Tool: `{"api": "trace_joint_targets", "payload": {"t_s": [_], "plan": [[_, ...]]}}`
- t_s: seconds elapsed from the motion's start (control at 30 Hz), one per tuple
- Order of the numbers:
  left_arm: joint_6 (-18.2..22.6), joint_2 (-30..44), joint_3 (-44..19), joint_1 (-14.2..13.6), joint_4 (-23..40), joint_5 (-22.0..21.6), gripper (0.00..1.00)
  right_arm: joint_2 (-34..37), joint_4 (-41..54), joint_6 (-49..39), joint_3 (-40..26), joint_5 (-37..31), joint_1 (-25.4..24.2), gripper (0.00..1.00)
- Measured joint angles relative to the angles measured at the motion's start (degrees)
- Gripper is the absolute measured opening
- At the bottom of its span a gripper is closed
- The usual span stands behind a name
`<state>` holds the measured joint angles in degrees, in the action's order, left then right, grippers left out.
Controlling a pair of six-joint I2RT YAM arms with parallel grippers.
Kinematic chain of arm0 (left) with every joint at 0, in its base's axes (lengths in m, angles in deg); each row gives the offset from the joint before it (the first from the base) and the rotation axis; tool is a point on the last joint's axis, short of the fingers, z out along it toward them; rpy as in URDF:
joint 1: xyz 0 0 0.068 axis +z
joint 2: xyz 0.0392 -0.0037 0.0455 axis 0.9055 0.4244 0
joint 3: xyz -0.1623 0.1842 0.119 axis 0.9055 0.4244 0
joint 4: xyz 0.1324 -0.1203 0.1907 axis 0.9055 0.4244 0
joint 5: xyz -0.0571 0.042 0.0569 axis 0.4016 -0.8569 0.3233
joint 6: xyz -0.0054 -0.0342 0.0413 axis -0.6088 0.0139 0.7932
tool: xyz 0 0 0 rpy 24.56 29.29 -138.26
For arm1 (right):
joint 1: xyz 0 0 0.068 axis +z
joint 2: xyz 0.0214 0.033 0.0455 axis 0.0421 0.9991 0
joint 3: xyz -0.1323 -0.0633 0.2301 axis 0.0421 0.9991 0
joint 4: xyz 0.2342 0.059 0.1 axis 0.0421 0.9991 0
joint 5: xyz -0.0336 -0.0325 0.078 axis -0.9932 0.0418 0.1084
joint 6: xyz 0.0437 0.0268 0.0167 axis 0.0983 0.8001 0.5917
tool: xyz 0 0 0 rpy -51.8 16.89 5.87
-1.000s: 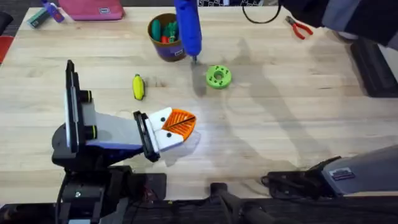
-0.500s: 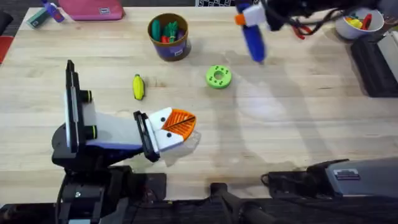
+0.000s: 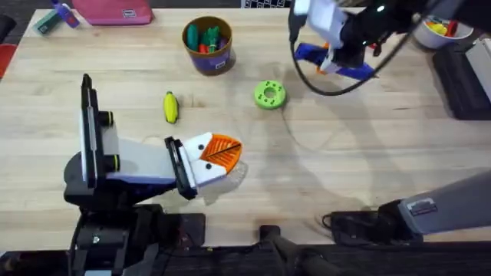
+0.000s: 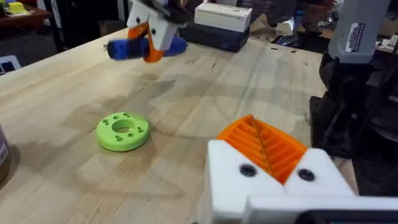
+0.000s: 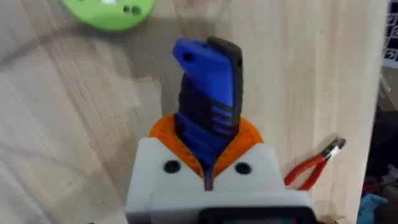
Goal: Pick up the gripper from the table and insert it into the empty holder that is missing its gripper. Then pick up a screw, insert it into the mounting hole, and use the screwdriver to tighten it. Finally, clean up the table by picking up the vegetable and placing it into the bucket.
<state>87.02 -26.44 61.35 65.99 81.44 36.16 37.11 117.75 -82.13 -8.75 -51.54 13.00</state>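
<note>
While my right gripper [image 3: 337, 57] clamped the blue-handled screwdriver [image 3: 337, 55] beyond the green round holed disc [image 3: 269, 95], the small yellow toy vegetable [image 3: 170, 106] lay well apart on the disc's other side, near my left gripper [image 3: 219, 157], whose orange pads [image 4: 264, 146] were pressed together empty.

Overhead view: fixed above the arm bases, looking down and forward across the whole bench [image 3: 368, 153]. Left wrist view: set low and close behind the left claw [image 4: 267, 165], facing across the bench top toward the green disc [image 4: 122, 130] and the blue screwdriver [image 4: 146, 48] beyond. Right wrist view: looking steeply down at the bench from close behind the right claw [image 5: 208, 158]. All three views share the green disc and the screwdriver.
</note>
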Motion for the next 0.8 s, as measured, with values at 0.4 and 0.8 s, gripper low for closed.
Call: {"api": "trace_joint_targets", "payload": {"t_s": [0.4,0.8], "plan": [[0.0,0.0,0.0,0.0,-0.39,-1.81,0.019,10.93,-0.37,-5.06,0.0,-4.42,0.0,0.025],[0.0,0.0,0.0,0.0,-0.44,-2.19,0.019,10.96,-0.72,-3.63,-0.04,-5.37,0.0,0.989]]}}
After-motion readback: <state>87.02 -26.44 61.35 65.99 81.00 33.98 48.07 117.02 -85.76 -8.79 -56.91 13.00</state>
